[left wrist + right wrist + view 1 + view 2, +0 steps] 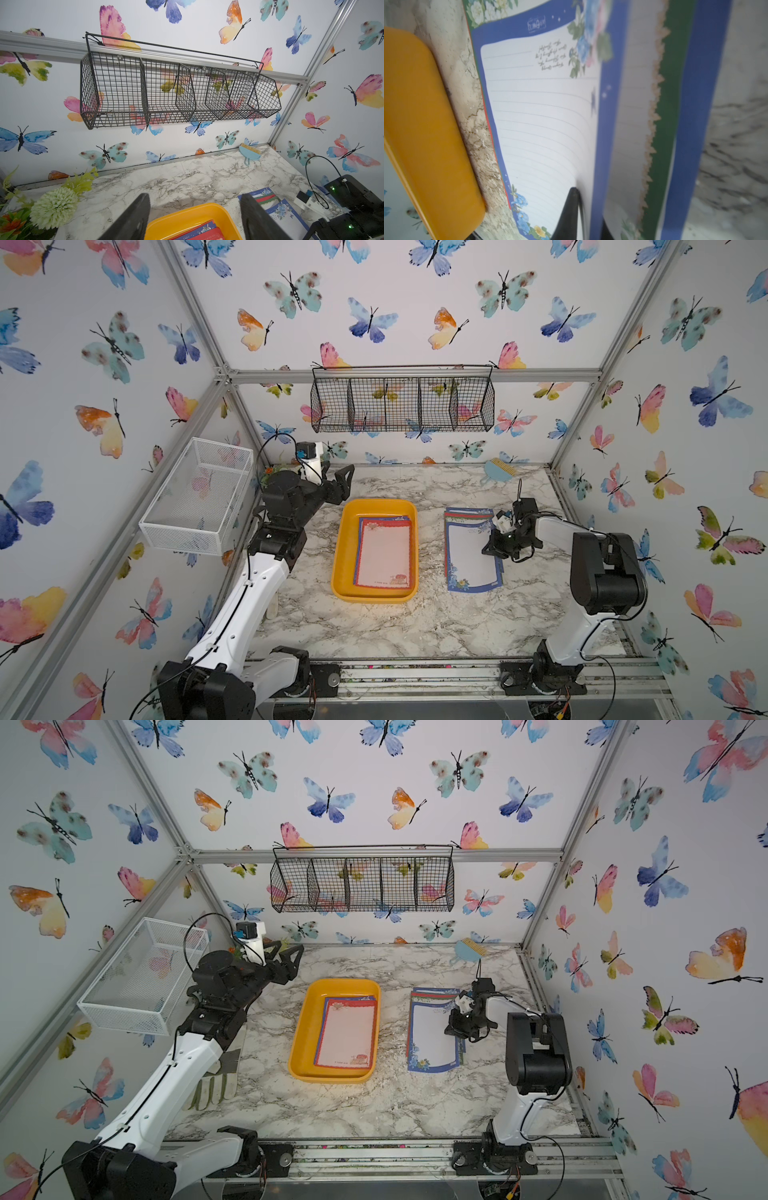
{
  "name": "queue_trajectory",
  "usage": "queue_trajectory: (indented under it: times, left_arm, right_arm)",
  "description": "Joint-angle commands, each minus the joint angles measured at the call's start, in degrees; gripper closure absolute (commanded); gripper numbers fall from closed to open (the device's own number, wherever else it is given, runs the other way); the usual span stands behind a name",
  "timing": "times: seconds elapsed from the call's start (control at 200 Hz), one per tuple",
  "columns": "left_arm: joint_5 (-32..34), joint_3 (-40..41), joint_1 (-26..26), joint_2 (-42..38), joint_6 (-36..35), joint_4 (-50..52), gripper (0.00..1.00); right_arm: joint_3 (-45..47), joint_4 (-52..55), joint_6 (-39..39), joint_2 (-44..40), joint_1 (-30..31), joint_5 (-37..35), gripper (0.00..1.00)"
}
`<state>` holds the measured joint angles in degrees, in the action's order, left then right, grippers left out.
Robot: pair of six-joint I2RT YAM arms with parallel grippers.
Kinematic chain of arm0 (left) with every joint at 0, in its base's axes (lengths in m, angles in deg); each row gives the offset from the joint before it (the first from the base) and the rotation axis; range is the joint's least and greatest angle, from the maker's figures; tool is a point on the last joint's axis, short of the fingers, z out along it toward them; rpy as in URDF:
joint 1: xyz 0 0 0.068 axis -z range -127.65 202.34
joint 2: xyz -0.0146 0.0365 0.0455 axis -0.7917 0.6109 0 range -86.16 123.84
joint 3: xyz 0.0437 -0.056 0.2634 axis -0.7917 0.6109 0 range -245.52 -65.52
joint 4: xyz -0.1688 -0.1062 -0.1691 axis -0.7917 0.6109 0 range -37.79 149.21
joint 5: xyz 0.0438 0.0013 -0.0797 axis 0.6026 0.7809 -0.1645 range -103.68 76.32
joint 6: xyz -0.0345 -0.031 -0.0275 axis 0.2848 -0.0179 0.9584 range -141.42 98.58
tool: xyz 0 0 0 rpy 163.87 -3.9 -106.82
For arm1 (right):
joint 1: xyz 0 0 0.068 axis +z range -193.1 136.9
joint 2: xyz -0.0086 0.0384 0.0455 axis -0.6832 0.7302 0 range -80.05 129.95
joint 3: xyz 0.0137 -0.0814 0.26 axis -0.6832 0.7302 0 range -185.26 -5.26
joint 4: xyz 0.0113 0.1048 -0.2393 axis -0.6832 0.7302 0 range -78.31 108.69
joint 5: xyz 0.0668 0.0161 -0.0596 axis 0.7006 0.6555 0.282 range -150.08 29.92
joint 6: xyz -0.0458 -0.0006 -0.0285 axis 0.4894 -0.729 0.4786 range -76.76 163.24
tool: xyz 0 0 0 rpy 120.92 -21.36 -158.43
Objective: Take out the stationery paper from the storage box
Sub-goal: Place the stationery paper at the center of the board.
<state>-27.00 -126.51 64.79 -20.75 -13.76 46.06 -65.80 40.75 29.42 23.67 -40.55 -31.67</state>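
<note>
The yellow-orange storage box lies mid-table with stationery paper inside, a red-bordered sheet on top. To its right, a pile of taken-out sheets rests on the marble, blue floral border uppermost. My right gripper is low at that pile's right edge. In the right wrist view the top blue-bordered sheet curls up between its fingers. My left gripper hovers open and empty behind the box's far left corner.
A white mesh basket hangs on the left wall and a black wire basket on the back wall. A blue brush lies at the back right. Artificial flowers sit back left; gloves lie near the left arm.
</note>
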Motion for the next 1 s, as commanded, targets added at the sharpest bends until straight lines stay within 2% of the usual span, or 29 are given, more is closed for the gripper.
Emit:
queue_trajectory:
  times: [0.0,0.14,0.31,0.471,0.541,0.651,0.996]
  left_arm:
    - [0.8,0.5,0.21,-1.33,-0.98,-0.32,0.29]
    - [1.29,0.48,0.17,-1.09,-1.16,-0.25,0.28]
    - [0.58,0.26,-0.05,0.29,-0.55,-0.08,0.28]
    - [0.69,-1.19,-0.23,1.65,-0.8,2.32,0.28]
    - [0.59,-1.54,-0.23,1.8,-1.15,2.93,0.28]
    - [0.72,-1.76,-0.23,2.07,-1.38,3.28,0.28]
    - [0.06,-2.62,-0.23,3.23,-1.33,4.45,0.28]
  right_arm:
    - [-1.52,0.4,0.23,0.43,-0.33,-1.75,0.8]
    - [-2.07,1.1,-0.61,-1.8,-0.35,-6.33,0.61]
    - [-2.71,2.26,-1.38,-6.59,-0.32,-15.66,0.46]
    - [-3.89,1.75,-3.14,-10.19,-0.34,-26.57,0.36]
    - [-3.58,0.27,-3.7,-11.95,-0.26,-28.91,0.31]
    - [-3.48,-0.61,-4.58,-14.48,-0.26,-29.91,0.29]
    - [-2.22,-3.48,-6.2,-23.08,1.03,-26.27,0.29]
